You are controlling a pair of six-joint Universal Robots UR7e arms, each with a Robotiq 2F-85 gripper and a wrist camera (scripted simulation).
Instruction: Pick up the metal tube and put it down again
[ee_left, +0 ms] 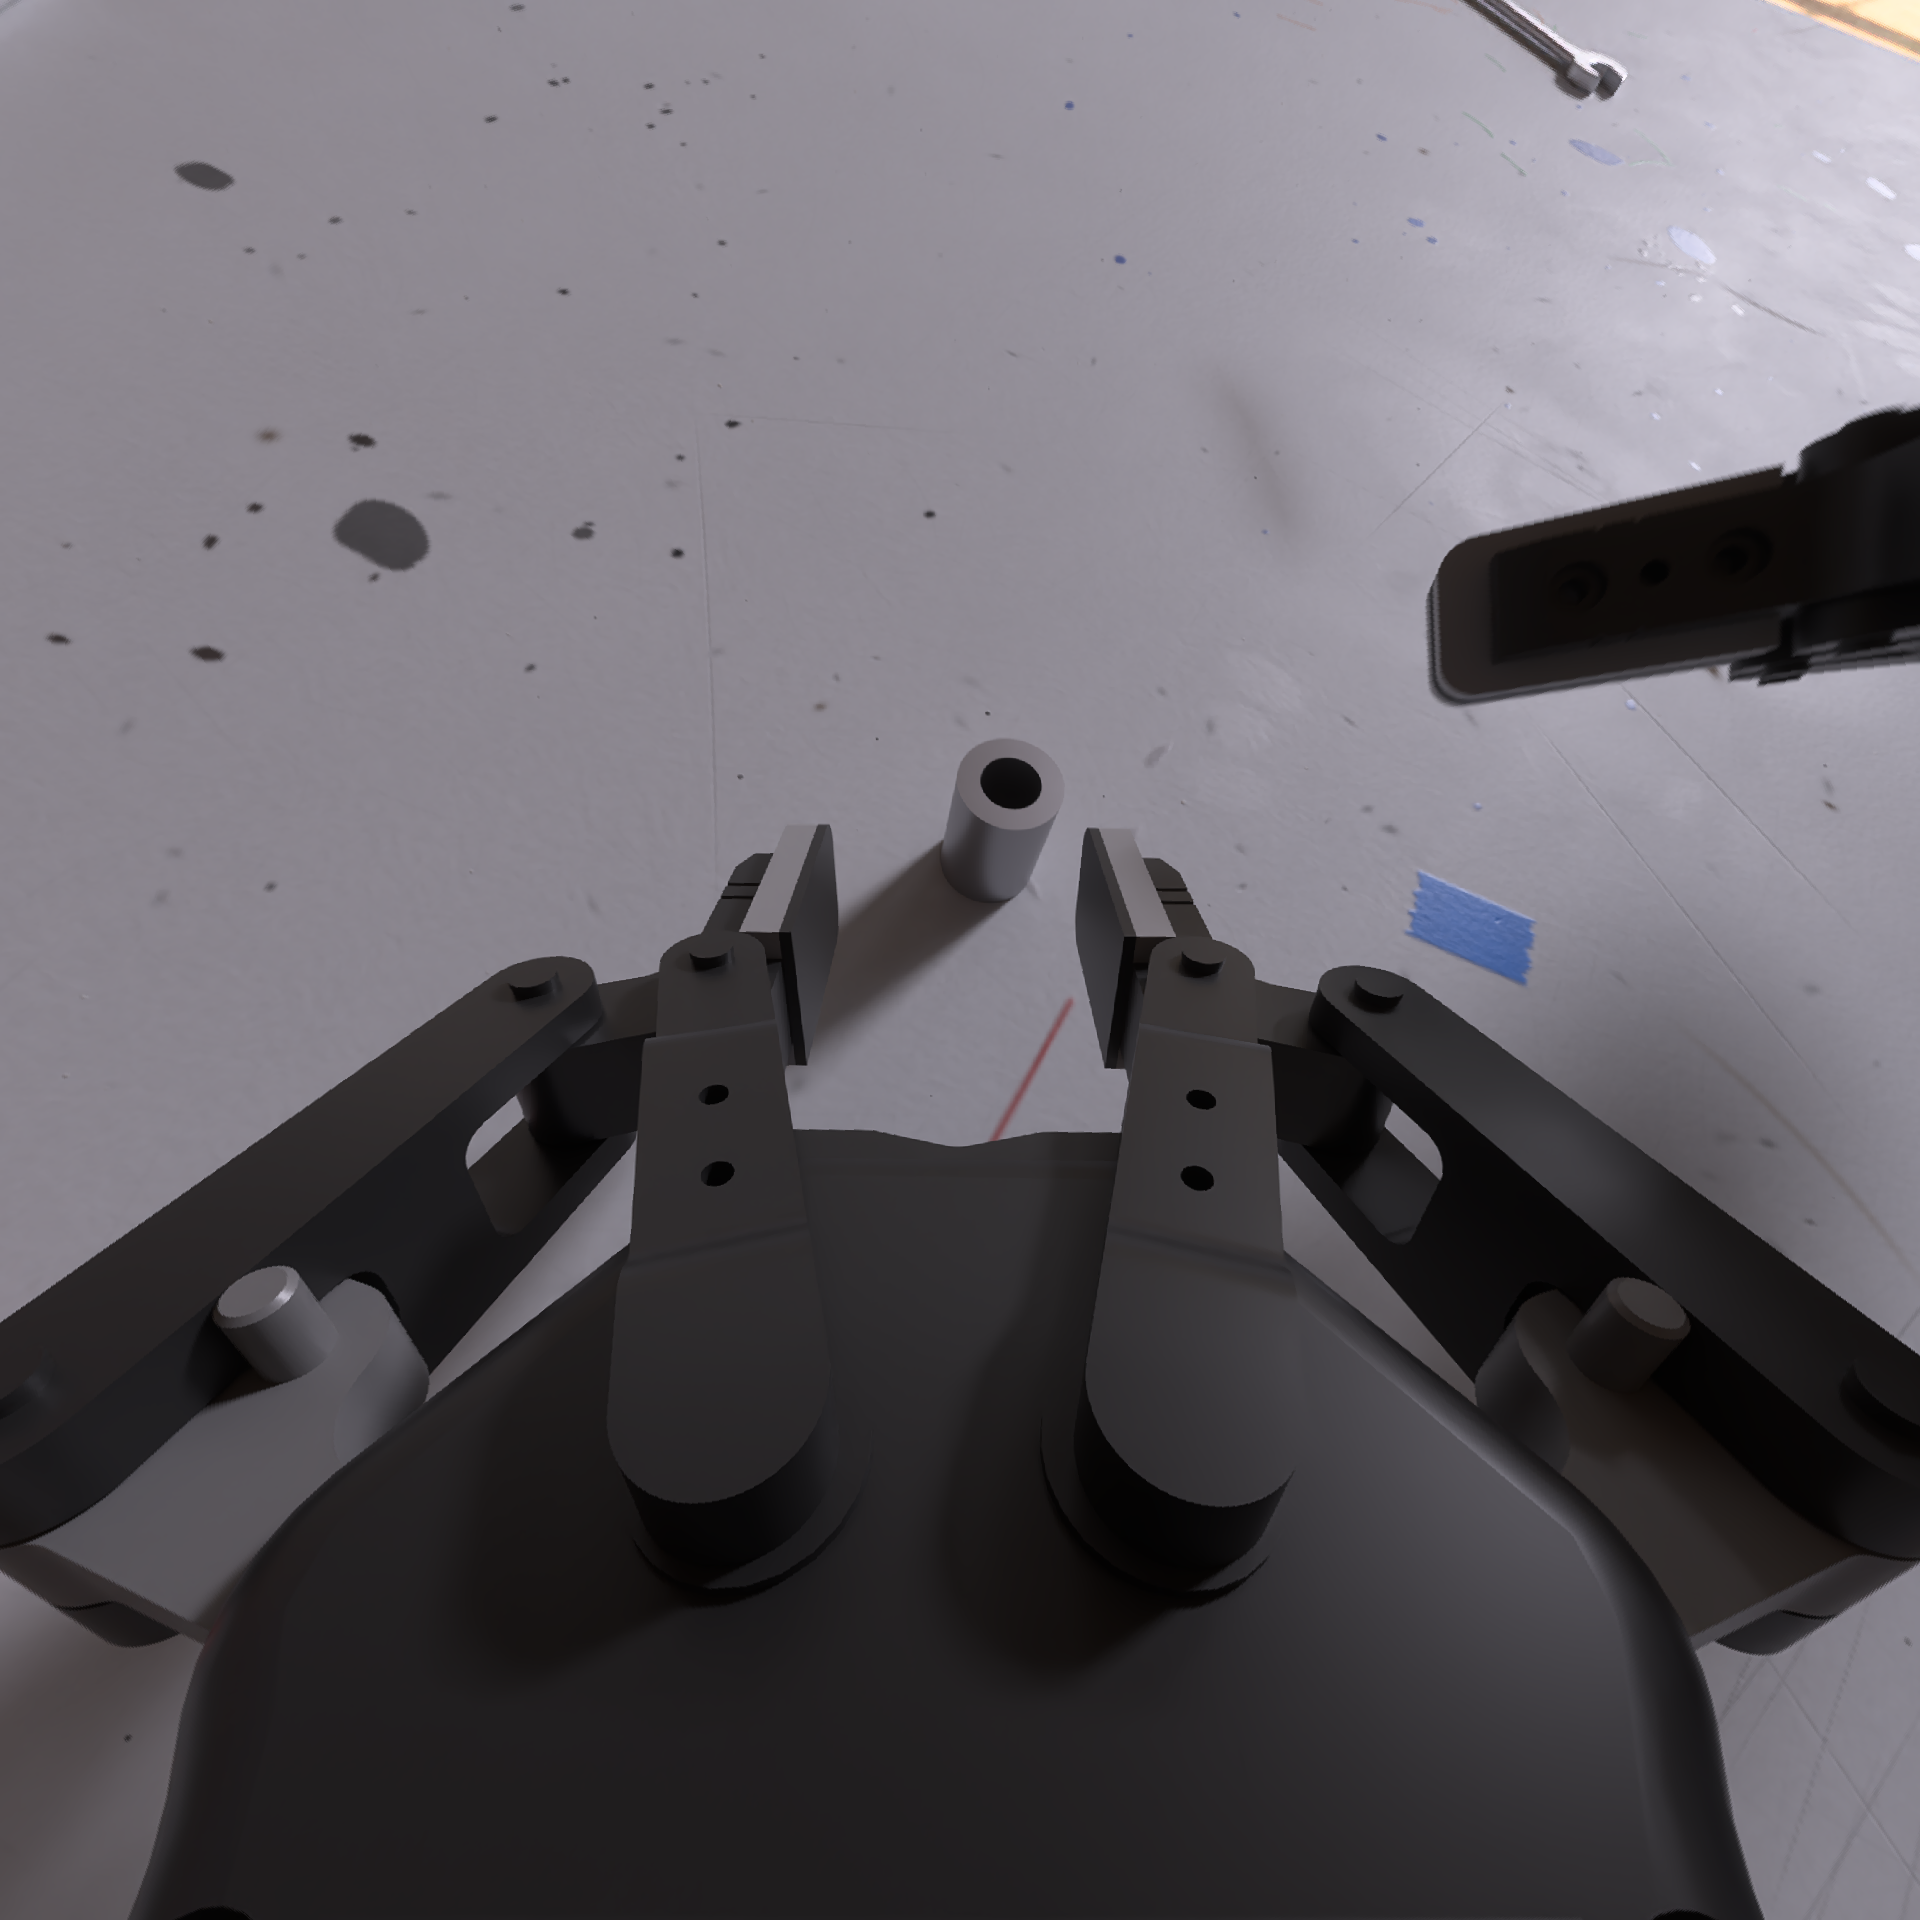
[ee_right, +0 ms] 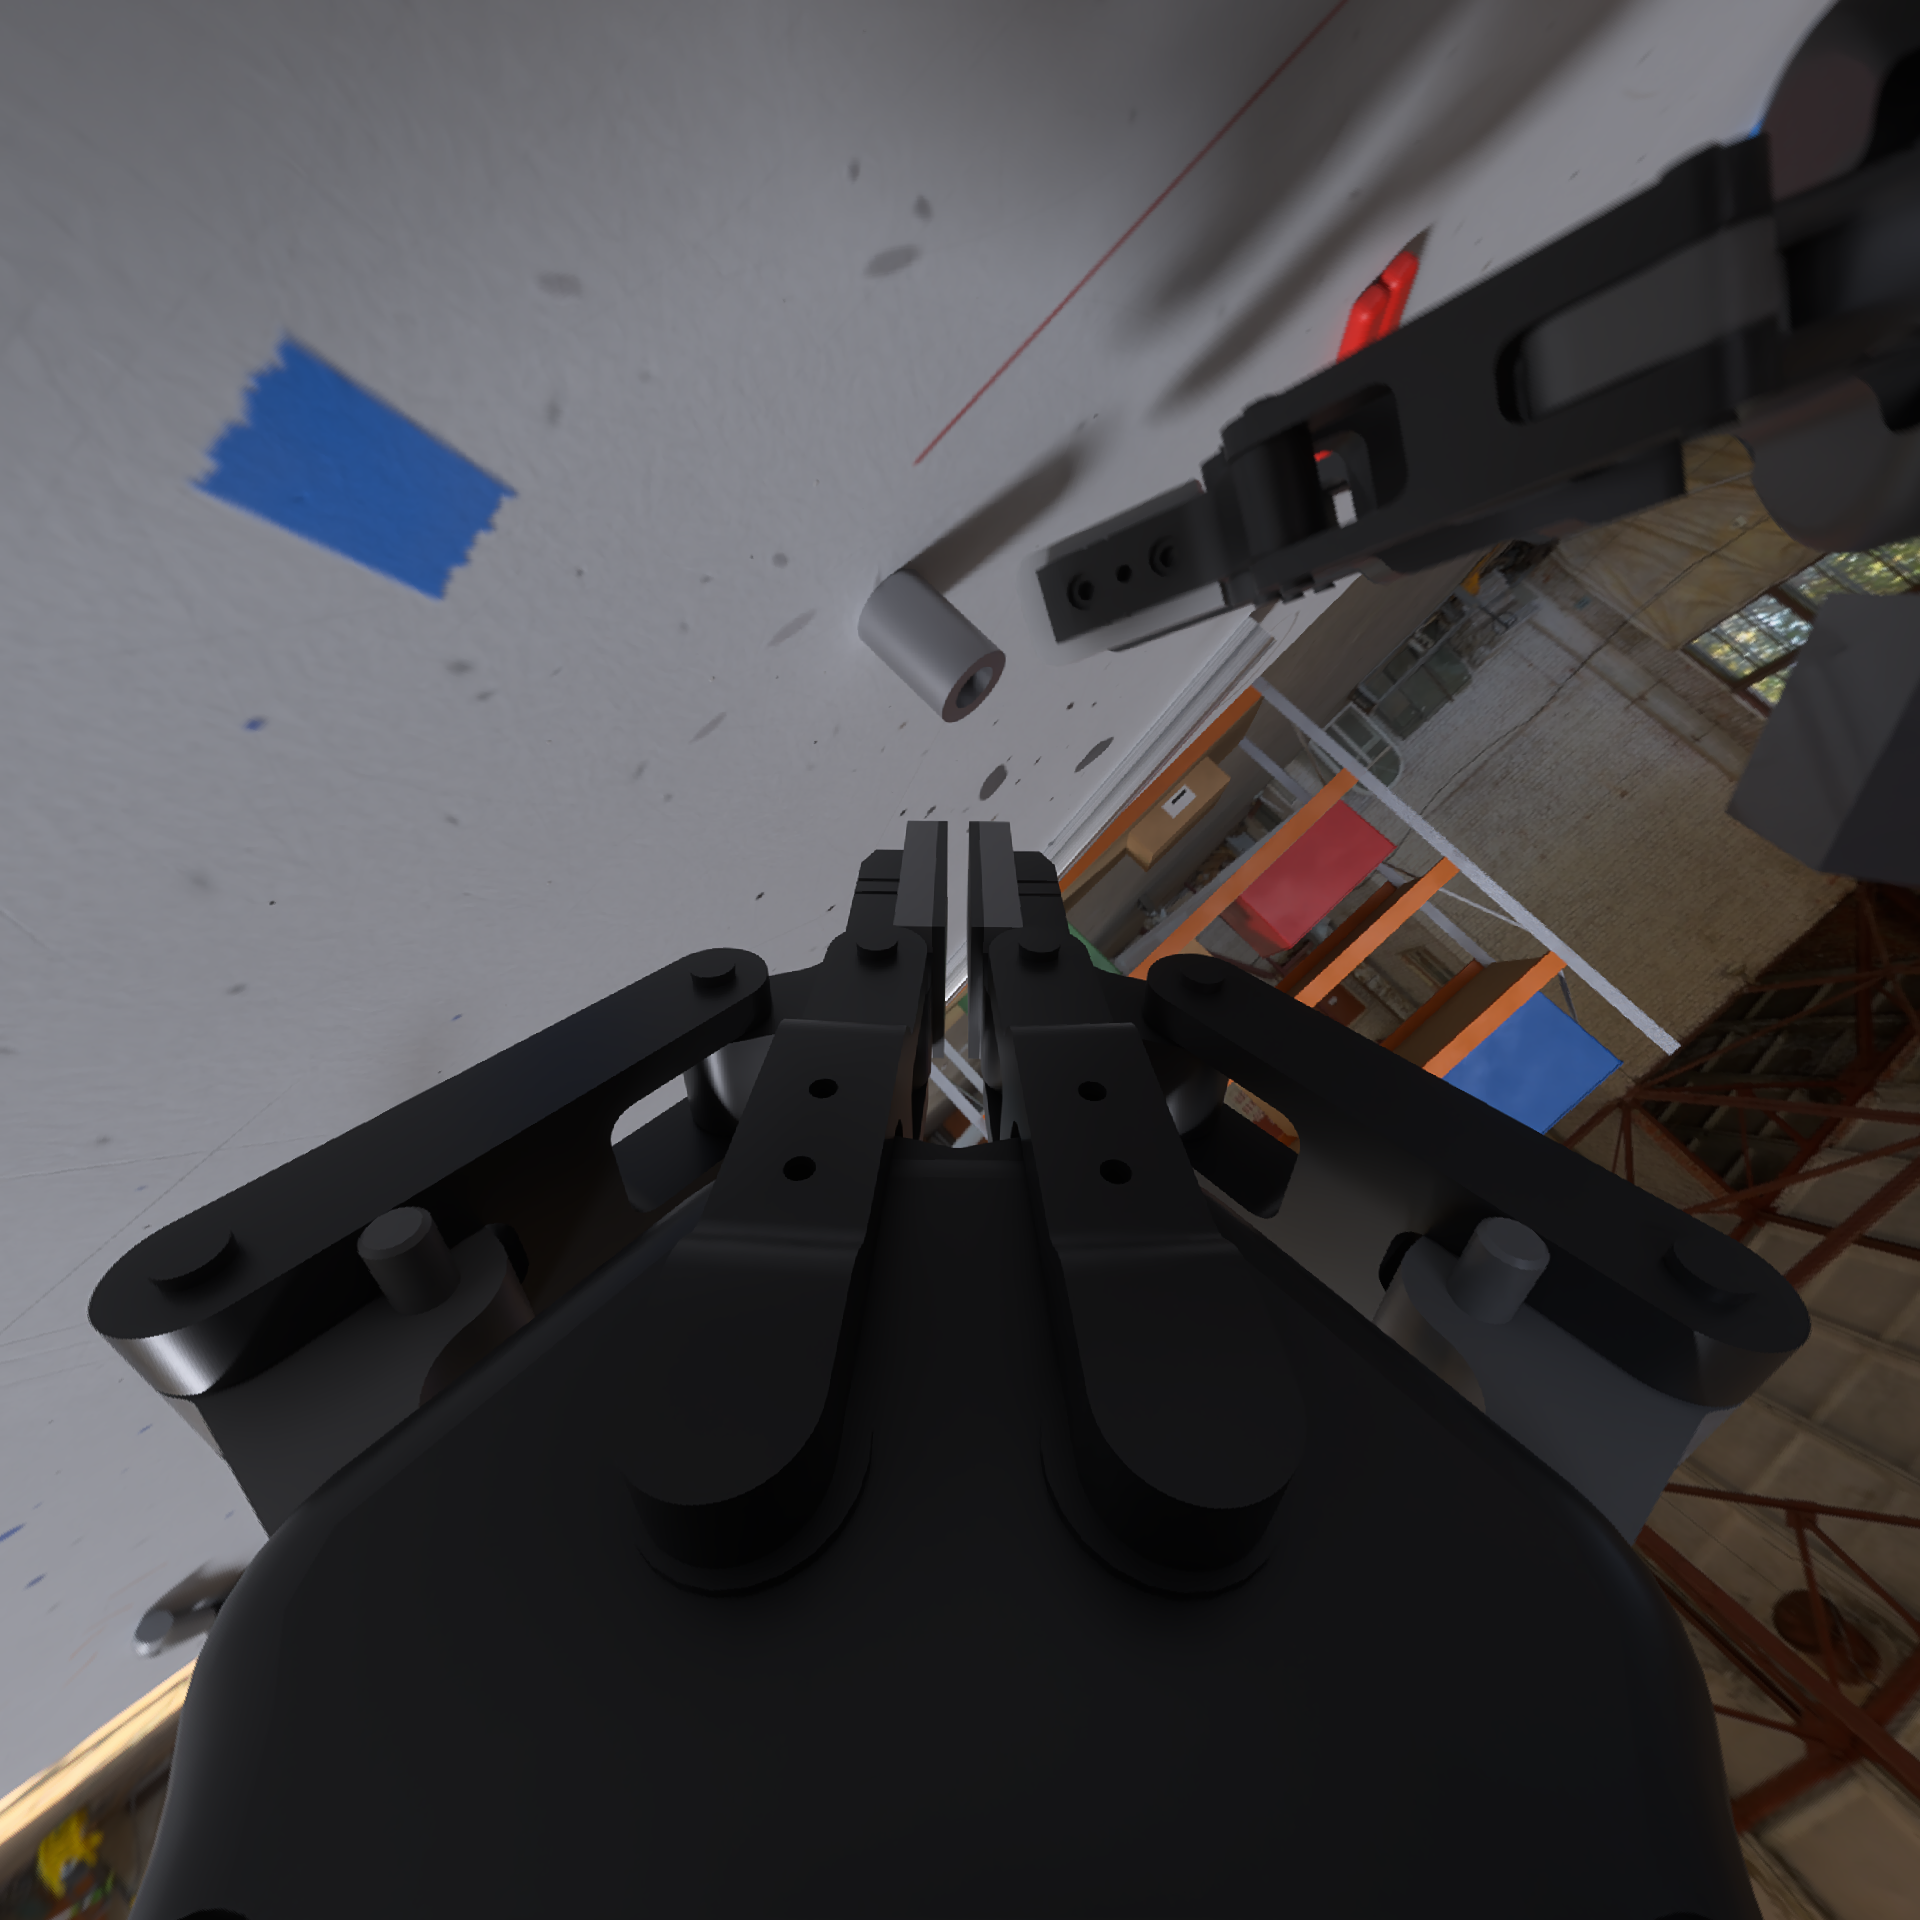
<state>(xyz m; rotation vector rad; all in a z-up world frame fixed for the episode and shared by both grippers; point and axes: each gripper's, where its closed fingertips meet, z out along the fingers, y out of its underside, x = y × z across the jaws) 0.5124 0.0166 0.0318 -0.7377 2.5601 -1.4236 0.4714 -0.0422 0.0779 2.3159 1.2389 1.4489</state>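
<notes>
A short grey metal tube (ee_left: 1000,821) stands upright on the grey tabletop, its hollow end up. My left gripper (ee_left: 956,883) is open and empty, hovering above the table with the tube just beyond and between its fingertips, not touching. In the right wrist view the tube (ee_right: 928,646) stands ahead of my right gripper (ee_right: 958,868), which is shut and empty, apart from the tube. The left gripper (ee_right: 1132,587) shows there beside the tube. The right gripper's finger (ee_left: 1621,597) shows at the right edge of the left wrist view.
A blue tape patch (ee_left: 1473,925) lies on the table right of the tube in the left wrist view, left of it in the right wrist view (ee_right: 353,468). A metal wrench (ee_left: 1548,47) lies at the far right. A red object (ee_right: 1377,307) sits behind the left gripper. Shelving (ee_right: 1351,883) stands beyond the table edge.
</notes>
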